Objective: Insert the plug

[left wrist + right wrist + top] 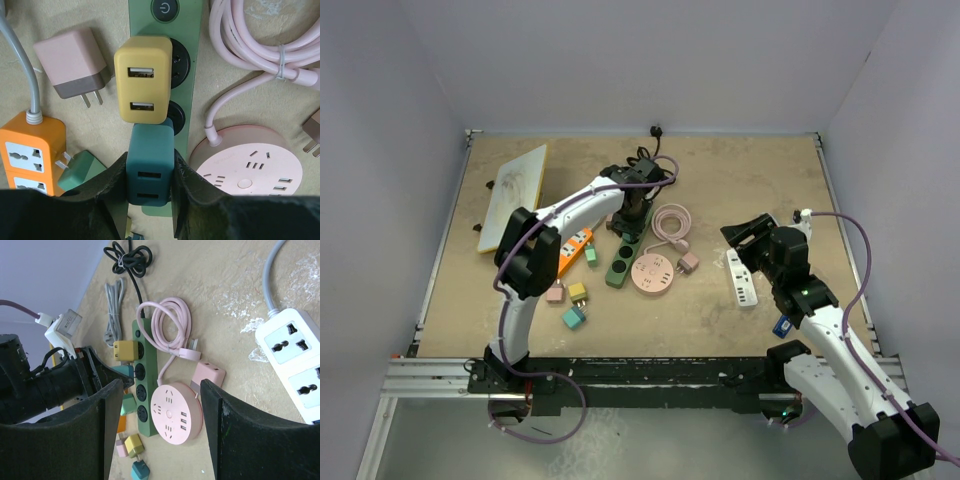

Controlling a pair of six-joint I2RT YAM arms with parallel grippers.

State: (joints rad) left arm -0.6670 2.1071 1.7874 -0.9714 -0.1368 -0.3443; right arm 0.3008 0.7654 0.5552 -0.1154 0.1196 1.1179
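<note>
So, insertion step: left gripper [149,157] pinched on teal plug [149,170], lower centre of left wrist view, over green strip [193,30], just below yellow plug [143,77]. Can't tell if seated; I'd press straight in. Right gripper [161,390] wide apart, empty.
</note>
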